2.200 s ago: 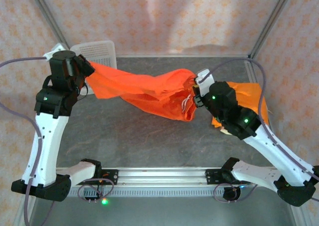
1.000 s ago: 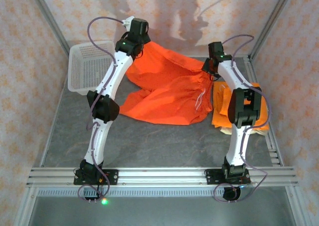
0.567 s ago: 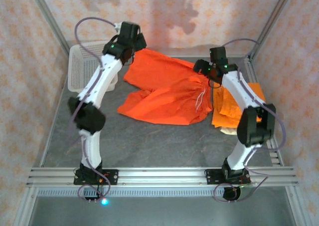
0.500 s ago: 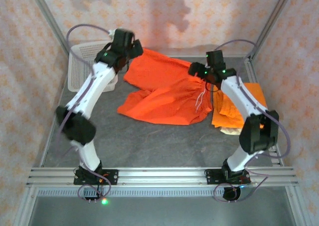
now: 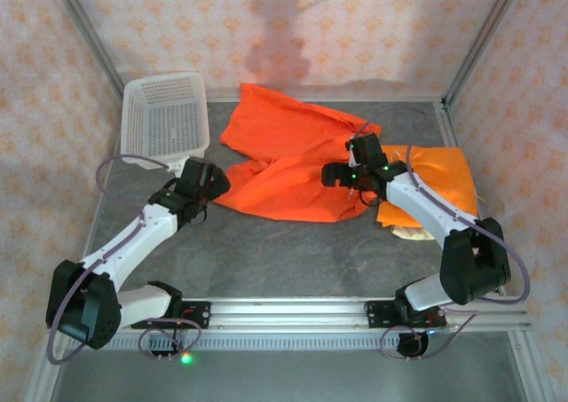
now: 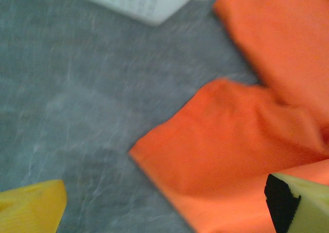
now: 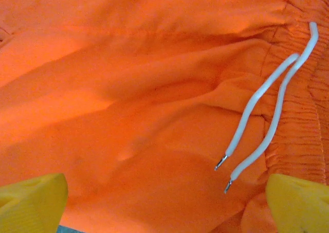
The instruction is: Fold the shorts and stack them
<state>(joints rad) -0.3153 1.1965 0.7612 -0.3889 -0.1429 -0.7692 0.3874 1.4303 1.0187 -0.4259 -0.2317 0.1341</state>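
Both arms low, elbows bent. L gripper [image 5: 211, 180] by orange shorts [image 5: 284, 149] near-left corner, R gripper [image 5: 332, 173] over the drawstring [image 7: 267, 125] — both jaws spread wide, gripping nothing.

Bright orange shorts [image 7: 128, 89] are seen spread beneath the camera, creased into broad, soft folds. At the right the cloth is gathered into a ribbed waistband [image 7: 303, 120], and across it a white drawstring [image 7: 257, 104] is laid in two strands, each ended by a small metal tip. The two yellow fingers [image 7: 31, 204] are held wide apart at the lower corners, with the cloth lying loose between them.
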